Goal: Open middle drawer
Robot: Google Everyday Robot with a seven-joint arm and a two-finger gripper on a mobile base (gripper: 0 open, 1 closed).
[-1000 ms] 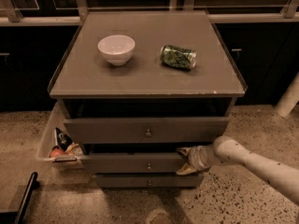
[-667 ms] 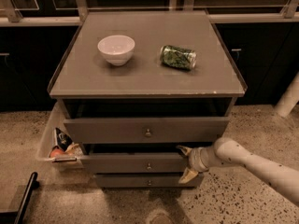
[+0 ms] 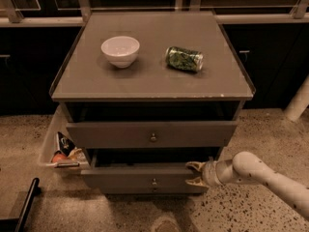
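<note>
Middle drawer (image 3: 130, 180) has slid further out than a second ago, with the pincer (image 3: 195, 174) unclenched at its right end; opening is under way, not complete.

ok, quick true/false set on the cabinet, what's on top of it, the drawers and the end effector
1. The white bowl stands upright on the cabinet top. True.
2. The green can stands upright. False: it lies on its side, to the right of the bowl.
3. The end effector is at the right end of the middle drawer front. True.
4. The top drawer is fully shut. False: its front stands out from the cabinet, with a dark gap behind it.
5. The end effector is on the middle drawer's knob. False: the knob is bare, well to the left of it.
</note>
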